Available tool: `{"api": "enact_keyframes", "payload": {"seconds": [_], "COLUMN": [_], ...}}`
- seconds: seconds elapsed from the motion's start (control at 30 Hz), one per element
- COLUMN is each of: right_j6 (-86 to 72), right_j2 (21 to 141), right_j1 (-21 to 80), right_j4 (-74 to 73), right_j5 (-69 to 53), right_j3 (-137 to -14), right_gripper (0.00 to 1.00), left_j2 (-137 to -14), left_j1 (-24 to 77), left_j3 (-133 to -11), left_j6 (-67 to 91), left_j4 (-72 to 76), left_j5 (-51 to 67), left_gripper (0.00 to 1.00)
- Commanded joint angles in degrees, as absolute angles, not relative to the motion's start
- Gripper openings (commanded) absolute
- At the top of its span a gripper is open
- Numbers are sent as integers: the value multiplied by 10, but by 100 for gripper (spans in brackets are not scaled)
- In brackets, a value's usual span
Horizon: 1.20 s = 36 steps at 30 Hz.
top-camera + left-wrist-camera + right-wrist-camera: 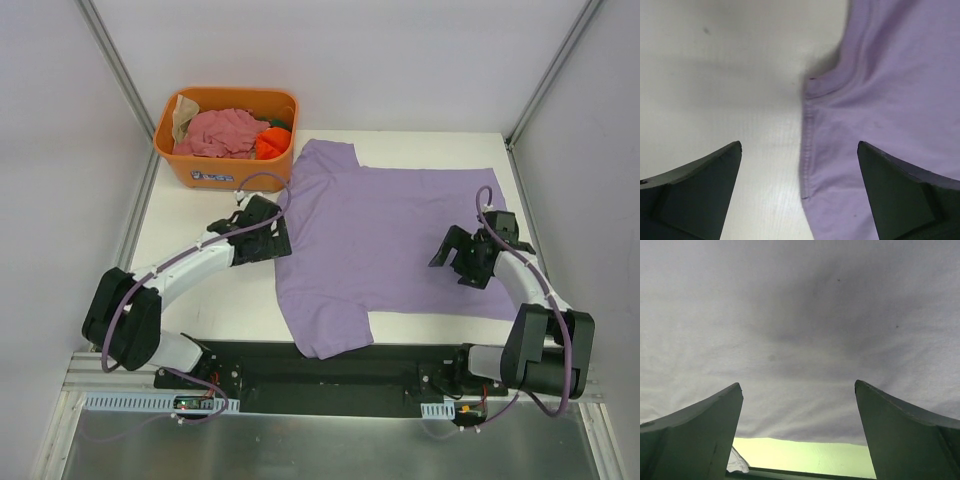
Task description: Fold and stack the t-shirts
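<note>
The lavender-purple t-shirt (390, 240) lies spread flat on the white table, sleeves at top left and bottom left. My left gripper (272, 240) is open at the shirt's left edge, near the collar; in the left wrist view its hemmed edge (807, 150) runs between my fingers, and the gripper (799, 150) holds nothing. My right gripper (452, 262) is open over the shirt's right part; in the right wrist view the cloth (800, 330) looks grey and fills the frame above the gripper (799, 390). Pink, orange and beige shirts (228, 132) lie crumpled in the tub.
The orange plastic tub (226, 168) stands at the table's back left, just beyond my left gripper. Metal frame posts (118, 60) rise at the back corners. The table's near edge (420, 318) runs under the shirt's near sleeve.
</note>
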<state>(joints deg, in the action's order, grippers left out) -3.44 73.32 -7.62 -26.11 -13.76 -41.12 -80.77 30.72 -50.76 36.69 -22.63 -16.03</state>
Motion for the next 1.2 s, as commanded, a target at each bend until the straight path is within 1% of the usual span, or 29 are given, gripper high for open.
{"api": "enact_keyframes", "payload": {"seconds": [0.0, 0.23, 0.4, 0.5, 0.57, 0.67, 0.8, 0.97, 1.17], "right_j6": [-25, -22, -24, -15, -11, -11, -19, -34, -48], "right_j2": [730, 801, 908, 967, 999, 1035, 1076, 1098, 1124], "right_j1": [-75, -75, -76, -75, -79, -86, -101, -118, -125], "right_j4": [-265, -247, -223, -261, -276, -275, -304, -310, -306], "right_j5": [-148, -148, -132, -98, -86, -96, -112, -131, -126], "right_j3": [-443, -523, -611, -673, -704, -719, -750, -751, -775], "right_gripper": [96, 96, 96, 96, 96, 96, 96, 96, 96], "left_j2": [-808, -918, -1044, -1110, -1152, -1217, -1305, -1415, -1479], "left_j1": [330, 347, 336, 318, 307, 299, 296, 276, 251], "left_j3": [-559, -653, -805, -862, -902, -977, -1085, -1230, -1323], "left_j6": [338, 331, 291, 277, 252, 208, 188, 187, 200], "left_j4": [-203, -178, -173, -181, -196, -236, -295, -370, -391], "left_j5": [-50, -20, -16, -13, 15, 42, 53, 87, 107], "left_gripper": [99, 99, 99, 99, 99, 99, 99, 99, 99]}}
